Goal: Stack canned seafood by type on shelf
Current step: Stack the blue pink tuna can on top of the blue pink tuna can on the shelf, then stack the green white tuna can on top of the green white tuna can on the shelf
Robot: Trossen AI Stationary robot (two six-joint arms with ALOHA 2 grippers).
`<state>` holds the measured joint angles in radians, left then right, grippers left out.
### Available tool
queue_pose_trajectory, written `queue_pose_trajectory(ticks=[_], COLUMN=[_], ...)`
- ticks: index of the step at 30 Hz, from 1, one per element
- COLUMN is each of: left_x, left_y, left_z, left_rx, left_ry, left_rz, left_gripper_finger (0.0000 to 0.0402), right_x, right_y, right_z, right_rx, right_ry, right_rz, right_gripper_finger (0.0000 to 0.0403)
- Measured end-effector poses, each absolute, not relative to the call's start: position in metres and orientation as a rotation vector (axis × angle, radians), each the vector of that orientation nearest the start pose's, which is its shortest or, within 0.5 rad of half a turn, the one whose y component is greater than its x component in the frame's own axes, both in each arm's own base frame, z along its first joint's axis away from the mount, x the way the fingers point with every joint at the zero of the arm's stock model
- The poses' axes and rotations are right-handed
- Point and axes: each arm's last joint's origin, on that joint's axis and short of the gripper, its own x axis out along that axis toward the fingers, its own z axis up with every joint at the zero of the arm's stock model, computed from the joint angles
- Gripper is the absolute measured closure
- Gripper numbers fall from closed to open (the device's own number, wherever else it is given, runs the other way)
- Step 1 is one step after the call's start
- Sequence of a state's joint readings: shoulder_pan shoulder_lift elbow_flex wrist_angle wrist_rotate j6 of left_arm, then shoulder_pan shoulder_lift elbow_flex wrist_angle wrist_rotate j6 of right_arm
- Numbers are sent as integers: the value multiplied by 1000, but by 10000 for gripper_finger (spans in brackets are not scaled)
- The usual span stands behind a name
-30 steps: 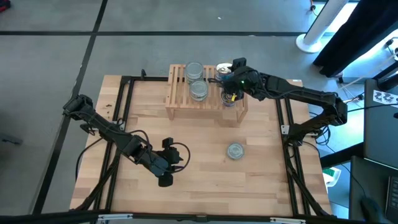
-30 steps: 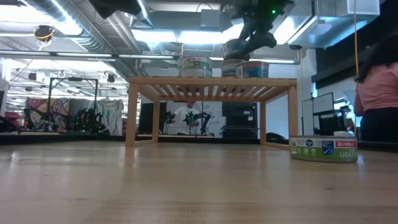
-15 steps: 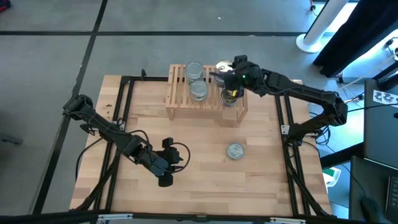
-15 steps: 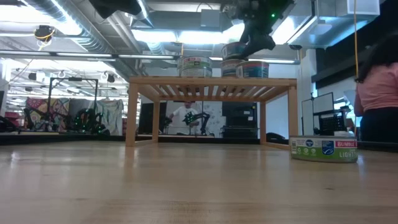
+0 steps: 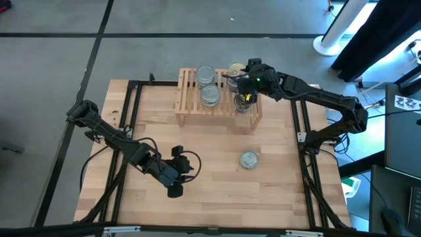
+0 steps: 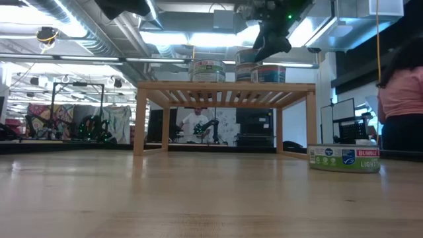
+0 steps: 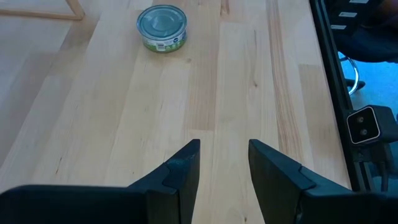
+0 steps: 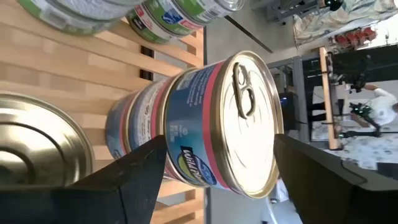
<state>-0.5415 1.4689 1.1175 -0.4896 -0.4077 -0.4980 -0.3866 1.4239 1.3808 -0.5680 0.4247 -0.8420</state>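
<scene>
The light-wood shelf (image 5: 191,108) stands at the table's far middle. On its slats rest two silver-topped tins (image 5: 205,74) (image 5: 210,97), a stack of two gold-topped tins (image 8: 249,118) at the far right, and one gold-topped tin (image 5: 243,103) nearer. My right gripper (image 5: 235,80) hovers open above the shelf, its fingers (image 8: 140,177) just short of the stack's upper tin. Another silver-topped tin (image 5: 248,159) sits on the table, right of centre. My left gripper (image 7: 224,146) hangs open over bare wood near the front, left of that tin.
Black frame rails (image 5: 302,131) run along the table's left and right sides. A person in a pink top (image 6: 403,86) stands beyond the table at the right. Bare wood lies between the shelf and the loose tin (image 7: 162,27).
My right gripper has swung a little toward the shelf's far side, toward the gold stack, and has rolled somewhat. The tins have kept their places.
</scene>
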Motion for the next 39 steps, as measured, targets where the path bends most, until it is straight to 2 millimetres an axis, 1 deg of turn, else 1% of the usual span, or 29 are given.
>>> queue_pose_trajectory(ticks=[8, 13, 16, 19, 27, 30, 34, 39], left_x=[269, 269, 269, 269, 269, 269, 269, 269], left_y=[-148, -148, -148, -148, -148, -148, -148, -148], left_z=[268, 268, 268, 268, 268, 268, 268, 268], left_rx=[-89, -89, -89, -89, -89, -89, -90, -89], left_ry=[752, 752, 752, 752, 752, 752, 752, 752], left_rz=[62, 62, 62, 62, 62, 62, 62, 62], left_gripper_finger=[270, 270, 270, 270, 270, 270, 270, 270], right_x=[276, 267, 259, 249, 230, 226, 219, 213], right_y=[-124, -106, -90, -70, -21, -1, 25, 56], right_z=[362, 376, 385, 392, 402, 401, 394, 383], right_rx=[-752, -780, -809, -797, -571, -503, -348, -100], right_ry=[910, 864, 850, 831, 696, 674, 692, 781], right_rz=[-475, -501, -504, -493, -425, -370, -277, -45], right_gripper_finger=[107, 107, 107, 107, 107, 107, 107, 107])
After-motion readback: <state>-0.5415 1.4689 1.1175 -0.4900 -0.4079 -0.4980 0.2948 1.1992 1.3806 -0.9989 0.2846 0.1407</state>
